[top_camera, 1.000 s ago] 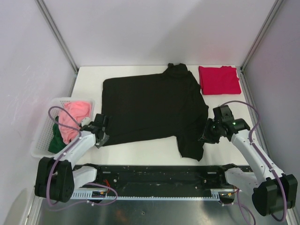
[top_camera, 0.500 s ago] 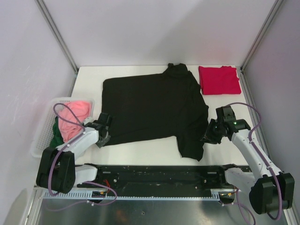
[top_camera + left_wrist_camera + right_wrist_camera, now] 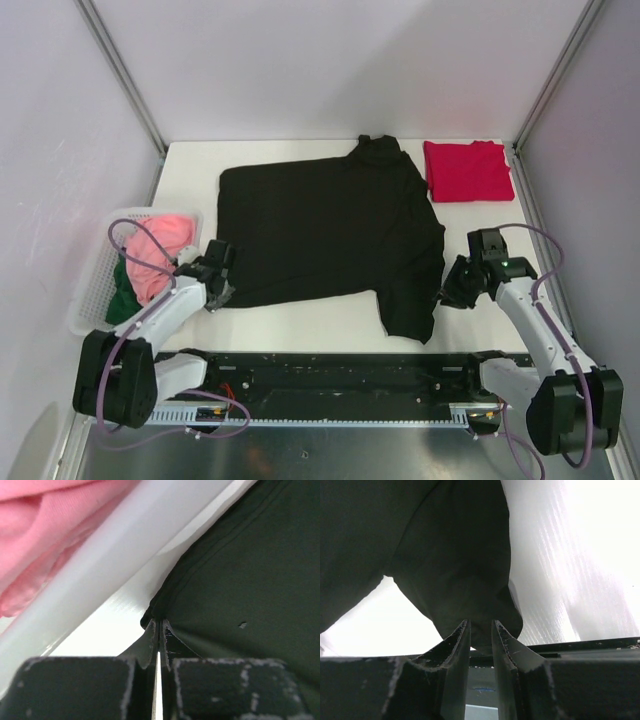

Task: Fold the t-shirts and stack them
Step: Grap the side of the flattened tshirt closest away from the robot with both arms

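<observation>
Since the limp, light black cloth t-shirt sags unless held at edges, left gripper clamps its hem corner, right gripper hovers part open near the opposite edge.

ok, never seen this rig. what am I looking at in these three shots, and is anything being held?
These are two robot arms bolted at the table's near edge, each ending in a two-finger claw. The wide picture comes from a fixed camera above and behind them. The two close-ups come from a camera on each wrist, looking along its own fingers.

On the white table a black t-shirt lies spread out, with a folded red t-shirt at the far right corner. A white basket at the left holds a pink garment and a dark green garment.

The left claw is shut on the black shirt's near left corner. The right claw hovers part open near the shirt's right-hand edge, with nothing held between its fingers.
</observation>
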Tool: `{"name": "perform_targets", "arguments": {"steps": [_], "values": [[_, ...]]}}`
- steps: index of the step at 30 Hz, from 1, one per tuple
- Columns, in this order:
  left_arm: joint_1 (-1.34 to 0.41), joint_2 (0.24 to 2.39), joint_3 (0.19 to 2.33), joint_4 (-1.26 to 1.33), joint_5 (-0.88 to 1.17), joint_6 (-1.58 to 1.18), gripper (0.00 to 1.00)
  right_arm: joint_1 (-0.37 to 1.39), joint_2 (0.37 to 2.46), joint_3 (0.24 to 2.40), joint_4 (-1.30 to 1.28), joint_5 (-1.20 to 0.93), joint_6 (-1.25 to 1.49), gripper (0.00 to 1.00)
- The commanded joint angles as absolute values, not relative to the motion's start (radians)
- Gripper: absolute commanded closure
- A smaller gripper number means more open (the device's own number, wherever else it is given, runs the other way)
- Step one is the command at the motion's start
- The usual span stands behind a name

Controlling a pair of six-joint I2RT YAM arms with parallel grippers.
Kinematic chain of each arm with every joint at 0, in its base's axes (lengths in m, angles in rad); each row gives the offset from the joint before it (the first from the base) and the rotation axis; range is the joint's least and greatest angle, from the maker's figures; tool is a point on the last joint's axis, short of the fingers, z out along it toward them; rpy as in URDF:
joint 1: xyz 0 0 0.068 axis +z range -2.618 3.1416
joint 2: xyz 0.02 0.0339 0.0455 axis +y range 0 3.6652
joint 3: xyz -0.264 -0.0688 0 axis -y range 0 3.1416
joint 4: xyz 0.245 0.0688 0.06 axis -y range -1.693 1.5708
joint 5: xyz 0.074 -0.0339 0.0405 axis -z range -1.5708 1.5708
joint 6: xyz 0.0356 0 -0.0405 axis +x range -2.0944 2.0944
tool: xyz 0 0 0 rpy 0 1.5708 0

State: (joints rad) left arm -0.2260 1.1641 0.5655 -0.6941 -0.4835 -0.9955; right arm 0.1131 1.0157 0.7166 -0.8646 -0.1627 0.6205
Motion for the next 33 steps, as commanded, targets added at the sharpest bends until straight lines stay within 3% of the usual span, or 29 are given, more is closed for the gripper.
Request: {"name": "perform_targets", "arguments": {"steps": [1, 15, 33], "values": [[-0.221, 1.094, 0.631, -0.692, -0.487, -0.923, 1.00, 0.095, 1.012, 0.715, -0.816, -0.140, 0.664, 0.71], [-0.222, 1.035, 0.693, -0.690, -0.436, -0.837, 1.00, 0.078, 1.151, 0.655, -0.532, 0.047, 0.752, 0.63], [-0.222, 1.005, 0.674, -0.693, -0.424, -0.845, 1.00, 0.051, 1.407, 0.610, -0.240, 0.087, 0.744, 0.67]]}}
